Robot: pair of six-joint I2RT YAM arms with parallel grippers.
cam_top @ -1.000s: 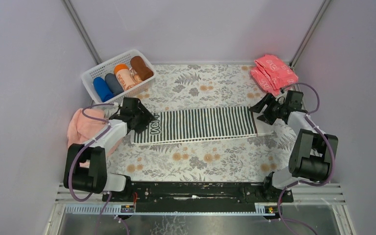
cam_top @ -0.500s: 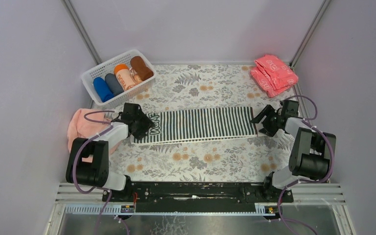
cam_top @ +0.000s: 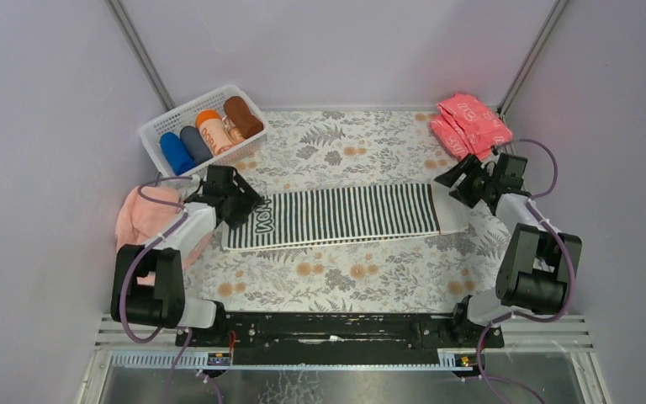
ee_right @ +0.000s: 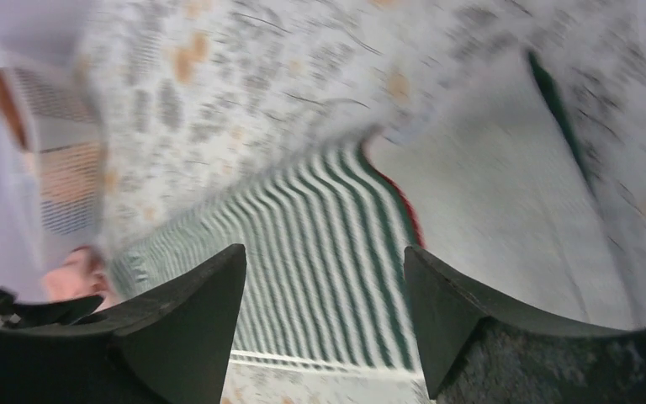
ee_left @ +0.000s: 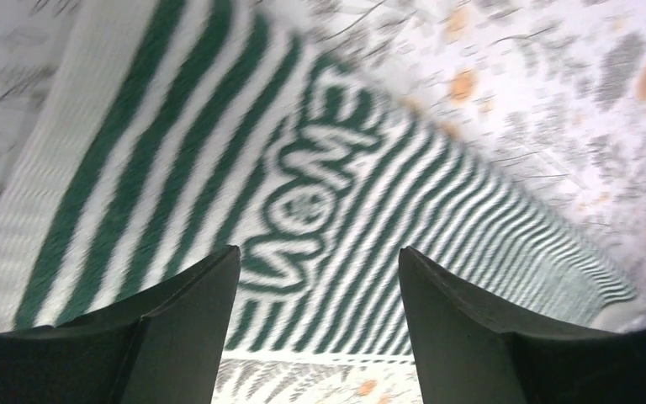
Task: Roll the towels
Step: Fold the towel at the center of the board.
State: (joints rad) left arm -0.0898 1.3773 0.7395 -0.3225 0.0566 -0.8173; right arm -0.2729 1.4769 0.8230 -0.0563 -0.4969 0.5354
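Pink towel [cam_top: 139, 217] sat bunched at left edge of table [cam_top: 362, 282]. Left gripper [ee_left: 318, 278] was released, jaws spread over lettered end of striped towel [cam_top: 345, 212], flat mid-table. Right gripper [ee_right: 324, 278] released too, probably just above its right end; view blurred.

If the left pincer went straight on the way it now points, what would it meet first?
Probably the striped towel, near its lettered end: the left pincer stands open and is aimed right at it. How high it is above the cloth is unclear.
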